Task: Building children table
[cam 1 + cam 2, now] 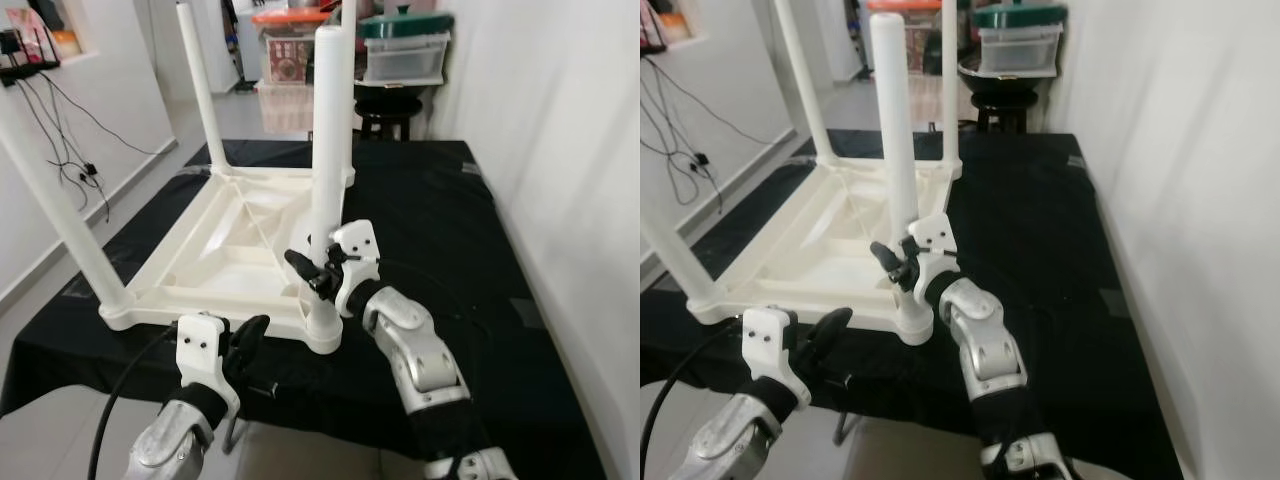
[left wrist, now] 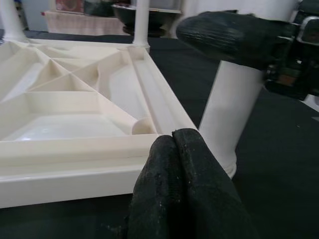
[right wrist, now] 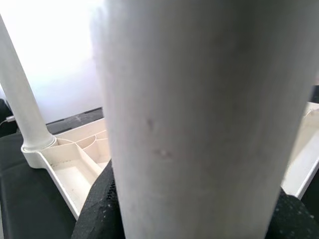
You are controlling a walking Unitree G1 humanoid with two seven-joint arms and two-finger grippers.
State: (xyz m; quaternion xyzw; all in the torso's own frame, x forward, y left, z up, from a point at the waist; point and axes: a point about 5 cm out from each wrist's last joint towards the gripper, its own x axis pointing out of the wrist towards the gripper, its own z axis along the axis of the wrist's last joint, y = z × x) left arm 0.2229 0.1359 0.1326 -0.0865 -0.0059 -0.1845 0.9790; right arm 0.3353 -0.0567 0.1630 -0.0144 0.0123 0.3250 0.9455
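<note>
A white plastic children's table [image 1: 225,255] lies upside down on a black-covered table [image 1: 440,230], its legs pointing up. My right gripper [image 1: 315,272] is shut on the near right leg [image 1: 327,130], low down just above its socket. That leg [image 3: 199,114] stands right in front of the right wrist camera, with a black finger [image 3: 97,209] on its side. My left gripper [image 1: 245,340] hovers just before the tabletop's near rim, left of that leg. Its fingers [image 2: 184,189] are pressed together, shut on nothing. Other legs stand at the near left [image 1: 60,215] and far left [image 1: 200,85].
The black cover's front edge runs just below the upturned table. A white wall [image 1: 560,120] is close on the right. Behind the table stand a dark stool [image 1: 388,105] and stacked storage boxes [image 1: 405,50]. Cables [image 1: 75,150] hang along the left wall above the open floor.
</note>
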